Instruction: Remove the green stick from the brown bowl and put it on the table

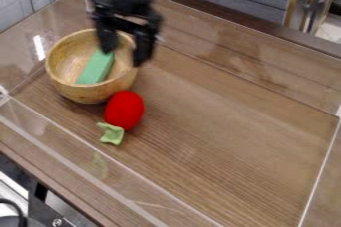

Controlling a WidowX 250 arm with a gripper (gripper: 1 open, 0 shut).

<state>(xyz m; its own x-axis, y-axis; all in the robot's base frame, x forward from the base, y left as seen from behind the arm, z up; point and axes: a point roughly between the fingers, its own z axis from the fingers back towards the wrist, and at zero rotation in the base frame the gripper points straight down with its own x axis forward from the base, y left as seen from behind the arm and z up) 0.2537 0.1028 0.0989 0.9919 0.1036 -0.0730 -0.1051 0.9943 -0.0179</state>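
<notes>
gripper (120, 43) hangs over brown bowl (76, 90), jaws wide open and pointing down, likely to drop around the stick | green stick (96, 68) lies flat inside bowl, not grabbed | red ball (124, 109) just beside bowl on bench (240, 121)

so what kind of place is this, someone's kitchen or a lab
Most likely a lab test bench: the wood-grain table is fenced by clear plastic walls, a robot gripper hangs over the brown bowl, and the objects are toy-like props.
</notes>
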